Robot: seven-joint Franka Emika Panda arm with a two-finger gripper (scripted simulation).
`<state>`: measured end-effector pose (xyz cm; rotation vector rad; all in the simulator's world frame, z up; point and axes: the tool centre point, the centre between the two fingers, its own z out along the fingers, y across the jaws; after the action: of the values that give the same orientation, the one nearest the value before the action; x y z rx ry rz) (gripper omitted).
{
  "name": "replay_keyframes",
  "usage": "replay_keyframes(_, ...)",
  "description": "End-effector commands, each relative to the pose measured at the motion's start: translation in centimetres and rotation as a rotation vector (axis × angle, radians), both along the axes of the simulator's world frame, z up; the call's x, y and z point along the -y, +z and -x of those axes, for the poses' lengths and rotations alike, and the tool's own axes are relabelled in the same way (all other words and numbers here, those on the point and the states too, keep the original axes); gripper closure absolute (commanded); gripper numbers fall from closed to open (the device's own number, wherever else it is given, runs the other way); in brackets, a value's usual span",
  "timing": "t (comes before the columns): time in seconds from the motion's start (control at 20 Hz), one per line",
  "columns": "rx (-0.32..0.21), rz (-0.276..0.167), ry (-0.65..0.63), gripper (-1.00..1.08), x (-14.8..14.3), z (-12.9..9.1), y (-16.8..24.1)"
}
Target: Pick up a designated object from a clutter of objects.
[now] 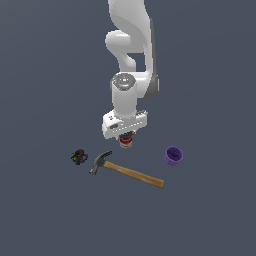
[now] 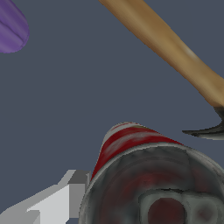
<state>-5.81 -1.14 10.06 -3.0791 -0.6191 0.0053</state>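
The soup can (image 1: 126, 142), red above and white below, stands under my hand and is mostly covered by it in the exterior view. In the wrist view its dark grey metal top (image 2: 166, 192) fills the near field. My gripper (image 1: 126, 138) is down around the can. One grey finger (image 2: 57, 203) lies against the can's side; the other finger is hidden. The wooden-handled hammer (image 1: 127, 171) lies just in front of the can, and its handle also shows in the wrist view (image 2: 166, 43).
A small purple cup (image 1: 173, 155) sits to the exterior view's right of the can and also shows in the wrist view (image 2: 11, 26). A tiny dark multicoloured object (image 1: 78, 157) lies at the left, beside the hammer's head (image 1: 100, 161). The floor is plain dark grey.
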Motion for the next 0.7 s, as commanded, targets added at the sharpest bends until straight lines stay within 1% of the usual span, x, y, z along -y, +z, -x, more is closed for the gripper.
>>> replay_keyframes(0.0,0.004,0.0,0.0,1.08,0.6,0.2,1.4)
replay_keyframes(0.3,0.004,-0.002,0.0,1.08,2.7,1.3,5.5)
replay_keyframes(0.65,0.004,-0.002,0.0,1.08,5.9,2.9,12.0)
